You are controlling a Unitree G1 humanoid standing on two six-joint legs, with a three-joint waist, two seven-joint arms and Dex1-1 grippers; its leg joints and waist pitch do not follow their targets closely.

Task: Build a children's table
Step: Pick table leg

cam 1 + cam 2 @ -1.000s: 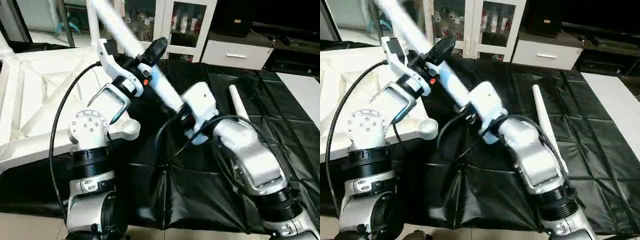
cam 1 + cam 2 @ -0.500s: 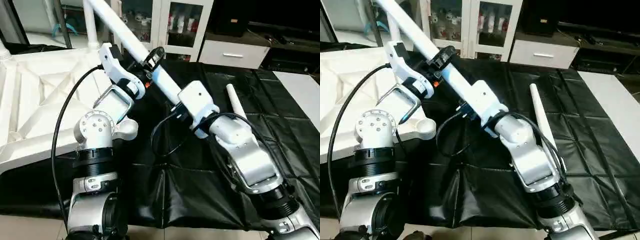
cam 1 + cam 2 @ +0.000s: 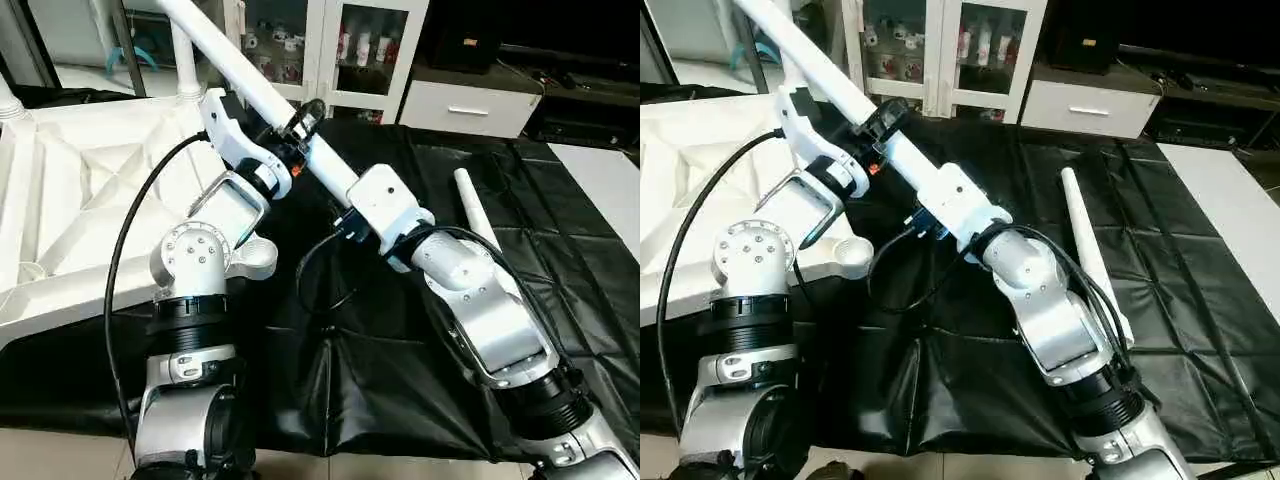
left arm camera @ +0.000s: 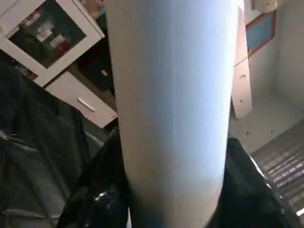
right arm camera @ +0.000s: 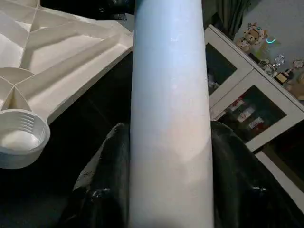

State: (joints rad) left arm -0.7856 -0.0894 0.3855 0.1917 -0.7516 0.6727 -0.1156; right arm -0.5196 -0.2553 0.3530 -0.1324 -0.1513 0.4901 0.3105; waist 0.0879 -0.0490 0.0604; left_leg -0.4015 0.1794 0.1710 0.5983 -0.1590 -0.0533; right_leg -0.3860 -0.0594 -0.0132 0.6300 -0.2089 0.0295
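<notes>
Both grippers clamp a smooth, tapered white leg (image 3: 230, 55) (tilted).

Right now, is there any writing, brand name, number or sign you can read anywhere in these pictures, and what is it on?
No text can be read.
The bottles and boxes in the glass-door cabinet carry labels, too small and blurred to read.
The table leg held in both claws, the spare leg on the black sheet and the table top show no marking.
The silver forearms show no readable print.
</notes>
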